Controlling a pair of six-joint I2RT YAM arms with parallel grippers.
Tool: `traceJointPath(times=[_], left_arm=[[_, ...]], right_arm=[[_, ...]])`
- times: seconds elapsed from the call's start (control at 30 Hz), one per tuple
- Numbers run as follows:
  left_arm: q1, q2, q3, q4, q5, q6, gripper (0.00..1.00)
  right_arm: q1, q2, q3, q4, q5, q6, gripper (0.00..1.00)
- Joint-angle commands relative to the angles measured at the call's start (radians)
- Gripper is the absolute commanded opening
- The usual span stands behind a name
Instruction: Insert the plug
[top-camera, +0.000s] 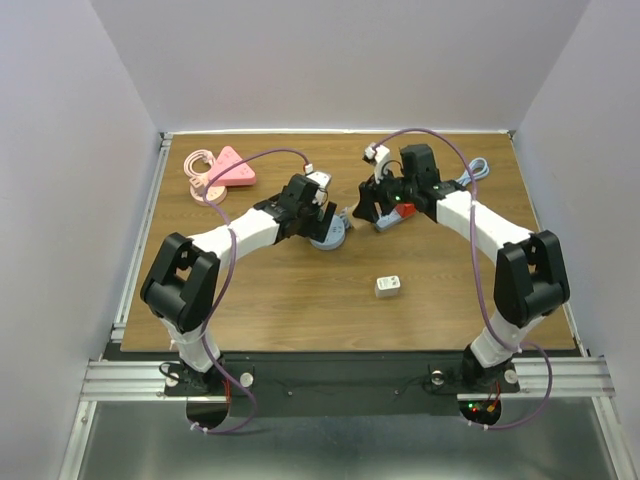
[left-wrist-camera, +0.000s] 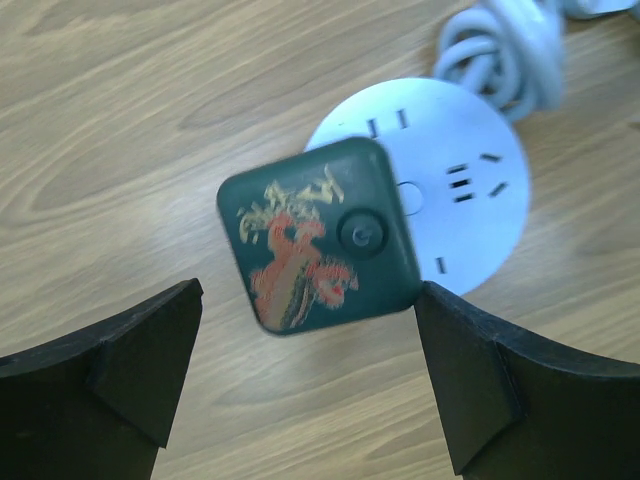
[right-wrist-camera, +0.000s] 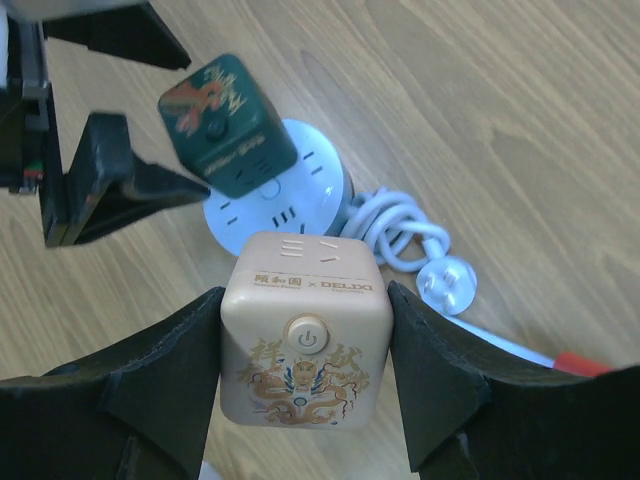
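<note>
A dark green cube plug (left-wrist-camera: 318, 235) with a red-and-gold print sits on the left part of the round pale-blue socket disc (left-wrist-camera: 470, 190); whether it is seated I cannot tell. My left gripper (left-wrist-camera: 310, 292) is open, its fingers either side of the green cube and just short of it; in the top view it is over the disc (top-camera: 322, 207). My right gripper (right-wrist-camera: 305, 300) is shut on a beige cube plug (right-wrist-camera: 305, 340) with a power button and a dragon print, held just to the right of the disc (right-wrist-camera: 290, 200) and the green cube (right-wrist-camera: 225, 125).
The disc's white cable coil (right-wrist-camera: 400, 230) and its plug (right-wrist-camera: 447, 285) lie to its right, with a red object (right-wrist-camera: 582, 363) beyond. A pink triangular power strip (top-camera: 230, 168) lies at the back left. A small white cube (top-camera: 388, 287) sits at the front centre.
</note>
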Motion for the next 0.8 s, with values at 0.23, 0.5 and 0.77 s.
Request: traceJointPath(times=[0.23, 0.5, 0.77], left_arm=[[0.000, -0.022, -0.024, 0.143, 0.098, -0.117, 0.99], [0.000, 0.024, 0.001, 0.165, 0.109, -0.124, 0.91], [0.000, 0.078, 0.031, 0.120, 0.114, -0.046, 0.52]], right_arm=[[0.047, 0.084, 0.208, -0.120, 0.050, -0.104, 0.00], [0.047, 0.083, 0.194, -0.124, 0.093, -0.141, 0.00], [0.047, 0.035, 0.152, -0.123, 0.097, -0.131, 0.00]])
